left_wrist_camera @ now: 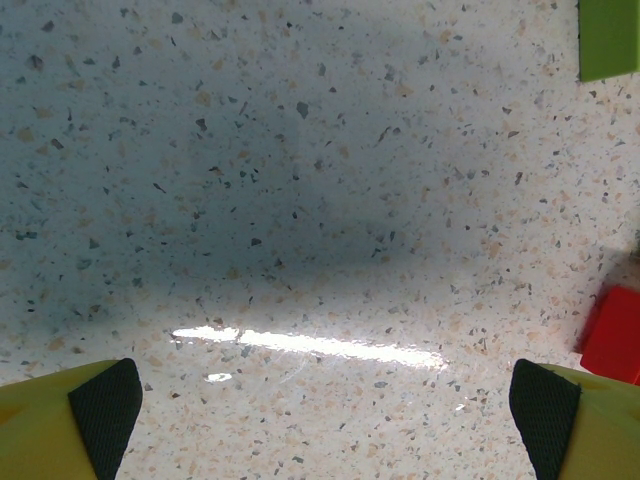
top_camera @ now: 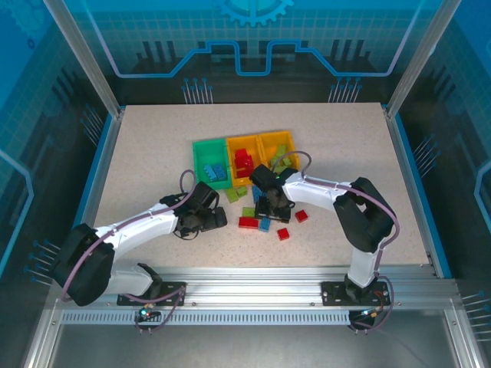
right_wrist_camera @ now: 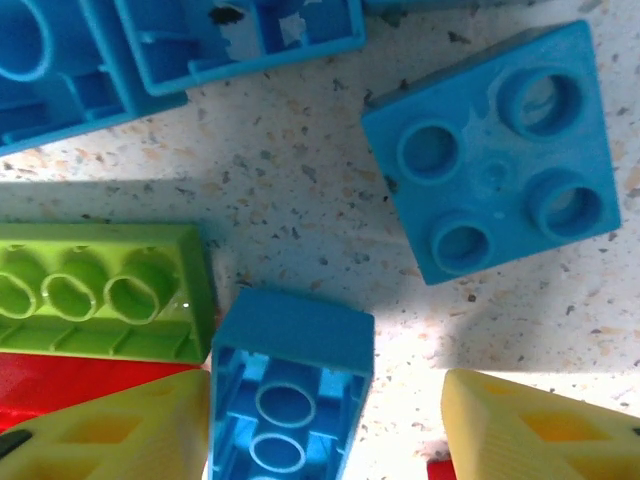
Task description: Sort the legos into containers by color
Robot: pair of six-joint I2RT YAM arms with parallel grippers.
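Right gripper (right_wrist_camera: pixel 325 390) half-open, straddling upturned blue lego (right_wrist_camera: pixel 290 340), one finger (right_wrist_camera: pixel 140 425) touching, not clenched. Left gripper (left_wrist_camera: pixel 325 405) fully released over desk (left_wrist_camera: pixel 300 200). Three containers (top_camera: pixel 244 140): one green, two orange.

Right wrist: blue brick (right_wrist_camera: pixel 290 395) is running off the bottom edge, lime brick (right_wrist_camera: pixel 100 295) is getting clipped at left, red brick (right_wrist_camera: pixel 70 372) is showing only a sliver. Left wrist: red piece (left_wrist_camera: pixel 615 335) and green corner (left_wrist_camera: pixel 608 35) are being cropped. Brick or bin, can't tell.
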